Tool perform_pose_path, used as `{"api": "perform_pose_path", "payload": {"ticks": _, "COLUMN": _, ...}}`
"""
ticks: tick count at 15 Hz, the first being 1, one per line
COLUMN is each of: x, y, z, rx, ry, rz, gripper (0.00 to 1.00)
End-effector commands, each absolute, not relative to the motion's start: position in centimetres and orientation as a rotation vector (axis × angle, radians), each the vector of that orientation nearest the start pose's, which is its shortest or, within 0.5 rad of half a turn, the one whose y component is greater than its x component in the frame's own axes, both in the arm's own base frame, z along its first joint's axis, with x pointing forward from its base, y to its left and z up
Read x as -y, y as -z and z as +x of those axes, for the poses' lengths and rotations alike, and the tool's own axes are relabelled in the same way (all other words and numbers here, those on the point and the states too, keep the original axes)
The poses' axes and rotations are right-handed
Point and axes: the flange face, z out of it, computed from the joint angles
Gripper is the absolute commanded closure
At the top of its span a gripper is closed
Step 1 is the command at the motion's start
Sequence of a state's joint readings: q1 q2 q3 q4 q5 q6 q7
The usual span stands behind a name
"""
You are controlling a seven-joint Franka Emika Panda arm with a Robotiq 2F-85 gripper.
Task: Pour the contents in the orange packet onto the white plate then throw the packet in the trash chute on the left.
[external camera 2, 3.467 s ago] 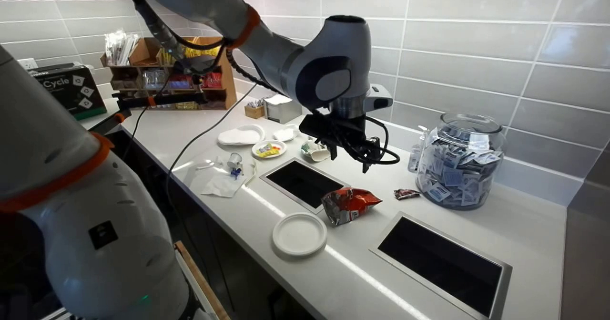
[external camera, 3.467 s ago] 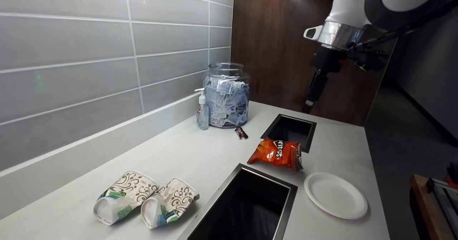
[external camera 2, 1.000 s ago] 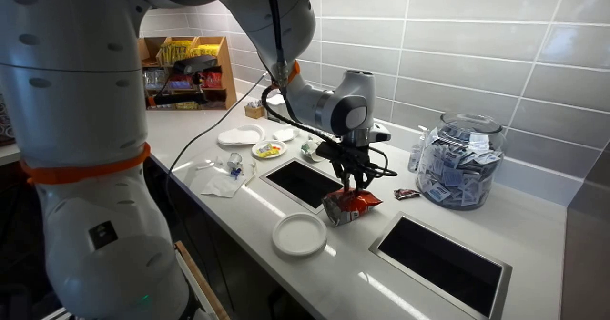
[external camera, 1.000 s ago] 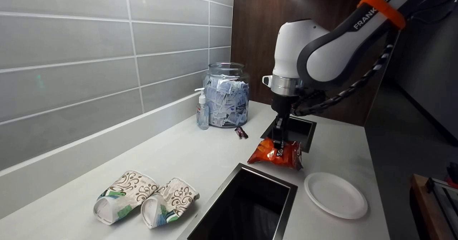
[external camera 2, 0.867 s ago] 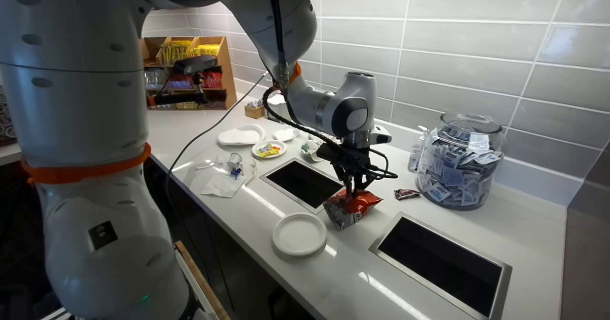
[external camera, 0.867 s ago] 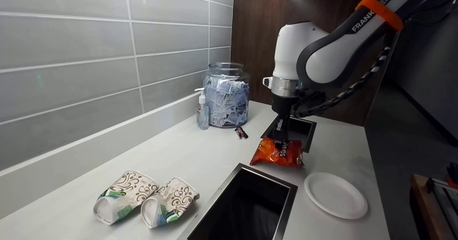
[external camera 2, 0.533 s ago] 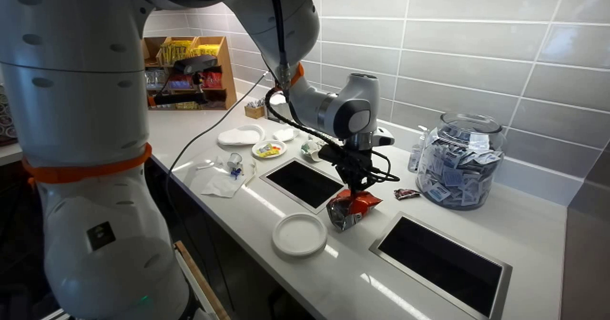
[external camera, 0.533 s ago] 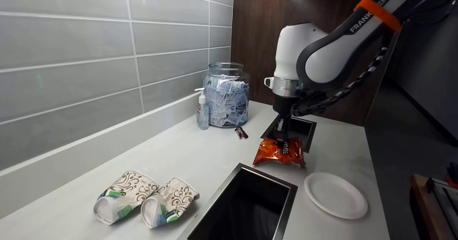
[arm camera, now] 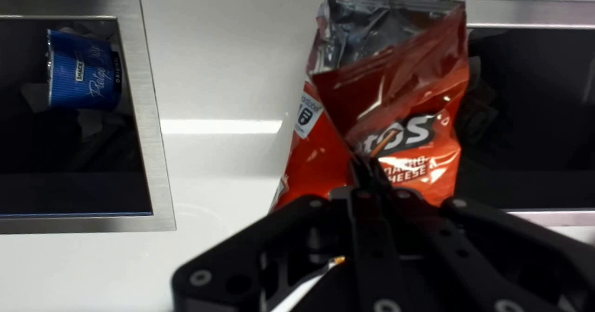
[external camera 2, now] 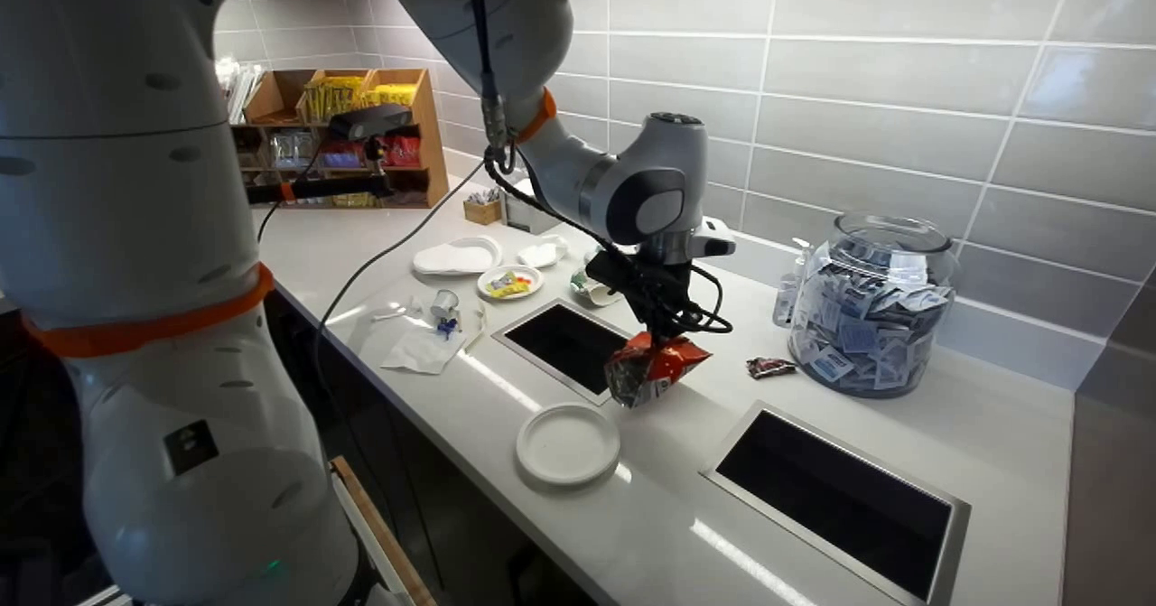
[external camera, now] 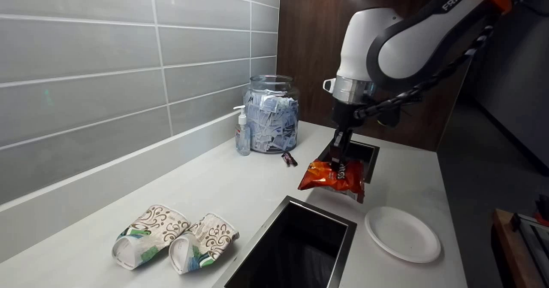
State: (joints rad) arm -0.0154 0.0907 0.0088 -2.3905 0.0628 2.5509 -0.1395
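The orange packet (external camera: 330,178) hangs just above the counter, crinkled and roughly level. My gripper (arm camera: 365,170) is shut on a pinched fold of its upper side, near the middle. The packet's silver-lined end (arm camera: 372,35) looks open in the wrist view; the contents are hidden. In both exterior views the white plate (external camera 2: 569,443) lies on the counter close by, on the side of the silver end, with nothing on it. Left of the packet in an exterior view is a trash chute with a metal rim (external camera 2: 547,368), a short way off.
Another chute (external camera 2: 840,498) lies to the right, near a glass jar (external camera 2: 871,317) of sachets. Beside the jar are a sanitizer bottle (external camera: 243,137) and a small candy (external camera 2: 770,368). Two crumpled cups (external camera: 203,243) lie near the tiled wall. A blue wrapper (arm camera: 83,70) shows inside a chute.
My gripper came down onto the packet, closed on it and pinched up a fold. Packet and gripper have since risen off the counter. The plate has not moved.
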Motion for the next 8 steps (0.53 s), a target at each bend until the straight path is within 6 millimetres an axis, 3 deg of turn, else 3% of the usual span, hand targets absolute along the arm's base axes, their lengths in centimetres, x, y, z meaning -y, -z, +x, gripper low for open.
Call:
{"api": "perform_pose_path", "payload": {"ticks": 1, "x": -0.2, "y": -30.6, "z": 46.4, "rx": 0.113, "ry": 0.255, "rz": -3.079, "gripper": 1.0}}
{"api": "perform_pose_path", "payload": {"ticks": 8, "x": 0.3, "y": -31.7, "z": 39.6, "rx": 0.209, "ry": 0.514, "rz": -2.987, "gripper": 1.0}}
